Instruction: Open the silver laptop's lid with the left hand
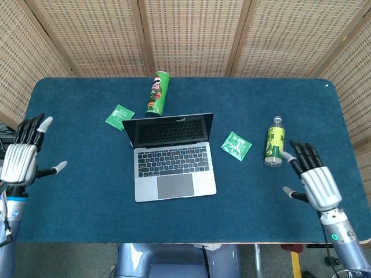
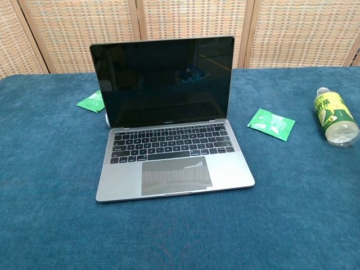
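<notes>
The silver laptop (image 1: 173, 156) (image 2: 169, 135) stands in the middle of the blue table with its lid upright and its dark screen (image 2: 163, 81) and keyboard showing. My left hand (image 1: 22, 155) hovers at the table's far left edge, fingers spread, holding nothing, well away from the laptop. Over the right front corner my right hand (image 1: 316, 179) is likewise spread and empty, just right of the bottle. Neither hand appears in the chest view.
A green chips can (image 1: 157, 92) lies behind the laptop. One green packet (image 1: 119, 116) (image 2: 91, 102) lies left of the lid, another (image 1: 236, 145) (image 2: 271, 124) right of the keyboard. A green-labelled bottle (image 1: 275, 141) (image 2: 334, 117) lies further right.
</notes>
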Action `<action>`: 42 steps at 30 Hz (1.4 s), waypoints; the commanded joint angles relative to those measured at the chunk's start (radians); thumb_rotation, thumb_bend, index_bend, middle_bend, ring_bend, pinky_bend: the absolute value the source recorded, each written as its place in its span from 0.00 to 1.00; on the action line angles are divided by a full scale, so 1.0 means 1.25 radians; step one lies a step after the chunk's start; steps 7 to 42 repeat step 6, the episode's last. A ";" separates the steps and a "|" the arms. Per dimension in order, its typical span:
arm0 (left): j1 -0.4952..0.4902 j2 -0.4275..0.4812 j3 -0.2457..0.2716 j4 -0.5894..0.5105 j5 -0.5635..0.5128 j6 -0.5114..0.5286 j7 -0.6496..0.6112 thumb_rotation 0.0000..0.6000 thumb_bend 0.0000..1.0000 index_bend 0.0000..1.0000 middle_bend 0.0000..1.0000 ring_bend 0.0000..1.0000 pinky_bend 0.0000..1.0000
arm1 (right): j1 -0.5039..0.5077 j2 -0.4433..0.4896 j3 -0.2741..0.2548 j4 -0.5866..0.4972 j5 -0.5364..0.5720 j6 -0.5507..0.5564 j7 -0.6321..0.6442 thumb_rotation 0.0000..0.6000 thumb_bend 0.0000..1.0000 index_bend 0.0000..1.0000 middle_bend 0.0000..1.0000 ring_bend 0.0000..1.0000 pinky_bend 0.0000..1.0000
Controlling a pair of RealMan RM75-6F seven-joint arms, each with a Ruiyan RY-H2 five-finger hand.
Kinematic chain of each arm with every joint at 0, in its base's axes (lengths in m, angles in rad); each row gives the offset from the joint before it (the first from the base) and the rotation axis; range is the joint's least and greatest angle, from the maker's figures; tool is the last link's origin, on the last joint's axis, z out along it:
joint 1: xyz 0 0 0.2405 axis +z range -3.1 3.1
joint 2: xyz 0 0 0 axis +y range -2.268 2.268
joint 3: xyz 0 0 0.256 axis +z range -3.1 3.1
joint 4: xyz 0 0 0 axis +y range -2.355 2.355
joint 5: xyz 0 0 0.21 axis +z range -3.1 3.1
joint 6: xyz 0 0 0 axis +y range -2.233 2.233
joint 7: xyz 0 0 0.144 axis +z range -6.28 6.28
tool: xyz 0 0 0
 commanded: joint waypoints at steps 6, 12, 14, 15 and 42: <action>0.141 0.056 0.095 -0.039 0.045 0.084 -0.055 1.00 0.00 0.00 0.00 0.00 0.00 | -0.081 0.010 -0.007 0.017 0.005 0.080 0.025 1.00 0.00 0.03 0.00 0.00 0.00; 0.141 0.056 0.095 -0.039 0.045 0.084 -0.055 1.00 0.00 0.00 0.00 0.00 0.00 | -0.081 0.010 -0.007 0.017 0.005 0.080 0.025 1.00 0.00 0.03 0.00 0.00 0.00; 0.141 0.056 0.095 -0.039 0.045 0.084 -0.055 1.00 0.00 0.00 0.00 0.00 0.00 | -0.081 0.010 -0.007 0.017 0.005 0.080 0.025 1.00 0.00 0.03 0.00 0.00 0.00; 0.141 0.056 0.095 -0.039 0.045 0.084 -0.055 1.00 0.00 0.00 0.00 0.00 0.00 | -0.081 0.010 -0.007 0.017 0.005 0.080 0.025 1.00 0.00 0.03 0.00 0.00 0.00; 0.141 0.056 0.095 -0.039 0.045 0.084 -0.055 1.00 0.00 0.00 0.00 0.00 0.00 | -0.081 0.010 -0.007 0.017 0.005 0.080 0.025 1.00 0.00 0.03 0.00 0.00 0.00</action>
